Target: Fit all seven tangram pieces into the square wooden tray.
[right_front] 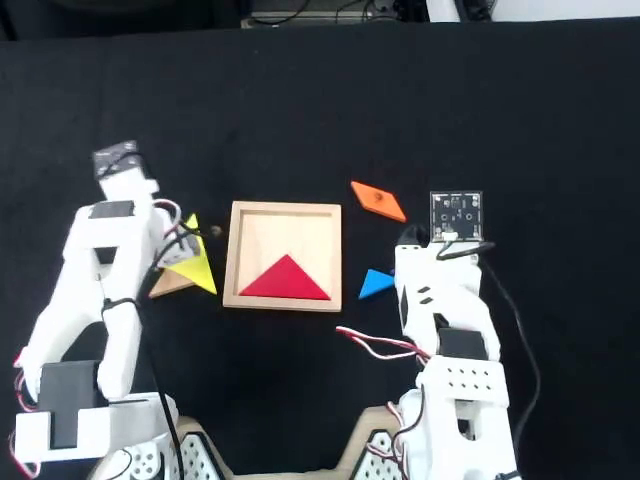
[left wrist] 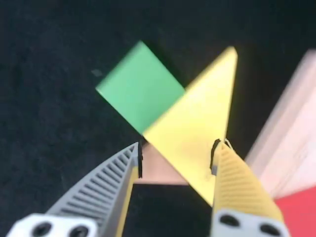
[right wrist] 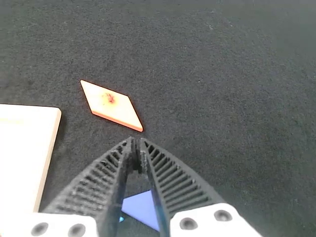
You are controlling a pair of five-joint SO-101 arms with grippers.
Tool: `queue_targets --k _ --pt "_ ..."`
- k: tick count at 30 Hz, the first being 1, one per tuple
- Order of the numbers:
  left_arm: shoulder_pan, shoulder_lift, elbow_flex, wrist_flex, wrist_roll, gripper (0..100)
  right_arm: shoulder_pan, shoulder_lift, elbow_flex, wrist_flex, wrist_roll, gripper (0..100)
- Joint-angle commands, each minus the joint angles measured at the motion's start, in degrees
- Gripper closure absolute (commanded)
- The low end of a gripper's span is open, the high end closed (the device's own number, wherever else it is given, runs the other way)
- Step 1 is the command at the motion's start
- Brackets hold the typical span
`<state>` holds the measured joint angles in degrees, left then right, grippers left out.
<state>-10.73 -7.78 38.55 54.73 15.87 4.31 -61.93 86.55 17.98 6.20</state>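
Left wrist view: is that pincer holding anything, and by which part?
Nothing, it seems. The left pincer stands open around the yellow triangular piece, with a gap on one side, so it is not squeezed.

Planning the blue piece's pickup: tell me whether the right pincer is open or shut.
Shut. In the right wrist view the fingertips of the right pincer touch, nothing between them; the blue triangle lies ungripped.
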Motion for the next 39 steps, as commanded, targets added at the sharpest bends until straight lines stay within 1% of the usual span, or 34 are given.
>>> queue_targets --k 1,4,8,10,13,19,35,39 --pt "-1.5 -1.7 -0.4 -2.1 0.8 75 -0.7 -0.8 -0.7 -0.8 -0.2 98.4" --pt "-1.0 1.8 -0.9 -2.8 0.9 75 -0.7 -0.8 -0.7 -0.8 -0.2 98.4" --pt "-0.8 8.4 -5.1 -2.7 0.8 75 -0.8 -0.8 -0.7 -0.8 -0.2 98.4" --pt "-0.1 10.5 -6.8 -1.5 0.8 75 -0.8 -0.8 -0.7 -0.8 -0.2 98.4" --pt "1.9 11.0 -8.0 0.6 0.4 75 -0.8 -0.8 -0.7 -0.8 -0.2 98.4" --pt "3.7 11.5 -9.2 -0.2 0.6 75 -0.8 -0.8 -0.7 -0.8 -0.2 98.4" --pt "5.6 12.7 -9.6 0.1 2.2 75 -0.8 -0.8 -0.7 -0.8 -0.2 98.4" --pt "5.6 16.4 -14.3 5.0 2.1 74 -0.8 -0.7 -0.7 -0.7 -0.2 98.4"
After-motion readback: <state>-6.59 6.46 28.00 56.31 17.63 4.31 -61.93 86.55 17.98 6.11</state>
